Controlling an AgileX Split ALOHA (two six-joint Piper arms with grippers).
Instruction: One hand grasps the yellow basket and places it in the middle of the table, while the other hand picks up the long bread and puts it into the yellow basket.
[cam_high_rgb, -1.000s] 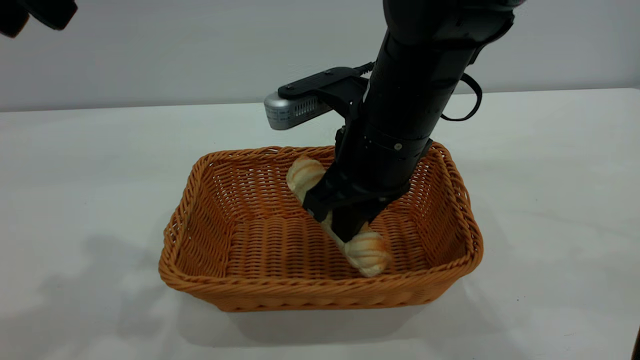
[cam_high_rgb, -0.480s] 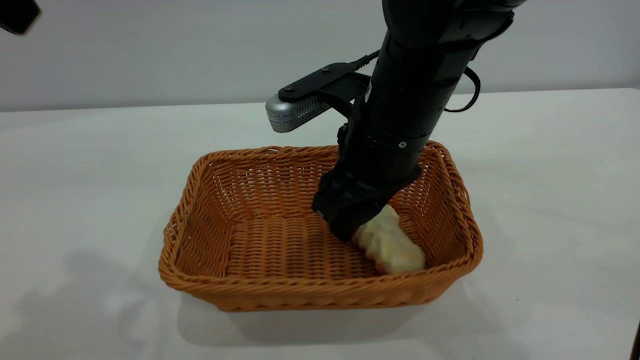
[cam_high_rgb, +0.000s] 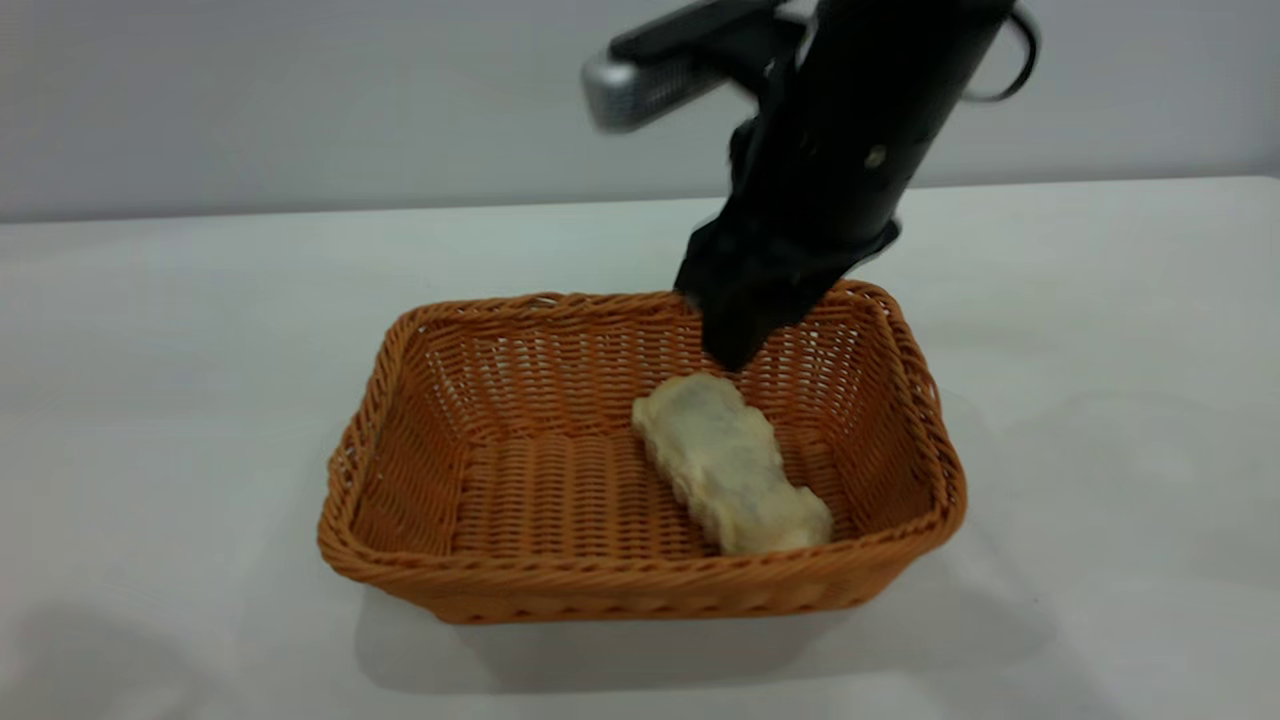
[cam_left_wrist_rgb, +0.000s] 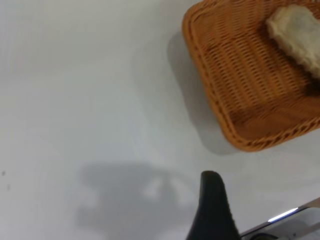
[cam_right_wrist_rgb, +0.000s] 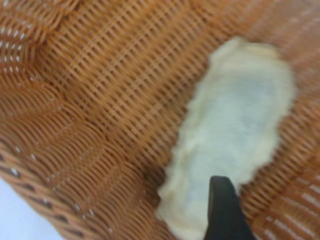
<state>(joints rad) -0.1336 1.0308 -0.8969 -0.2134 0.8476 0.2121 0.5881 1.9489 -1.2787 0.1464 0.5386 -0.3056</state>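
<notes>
The yellow basket (cam_high_rgb: 640, 592) stands in the middle of the white table (cam_high_rgb: 150, 350). The long bread (cam_high_rgb: 735, 465) lies on the basket's floor toward its right end, pale underside up. My right gripper (cam_high_rgb: 735, 352) hangs open just above the bread's far end, not touching it. In the right wrist view one dark finger (cam_right_wrist_rgb: 222, 205) shows over the bread (cam_right_wrist_rgb: 235, 120) and the woven wall (cam_right_wrist_rgb: 75, 125). My left arm is out of the exterior view. Its wrist view shows one black finger (cam_left_wrist_rgb: 212, 200) over bare table, well away from the basket (cam_left_wrist_rgb: 200, 65) and the bread (cam_left_wrist_rgb: 295, 25).
A plain grey wall (cam_high_rgb: 300, 100) runs behind the table. White tabletop surrounds the basket on every side. A shiny edge (cam_left_wrist_rgb: 285, 216) shows in the corner of the left wrist view.
My right gripper has let go of the bread and risen out of the basket. The bread has rolled onto its back and lies free. The left arm has left the exterior view.
</notes>
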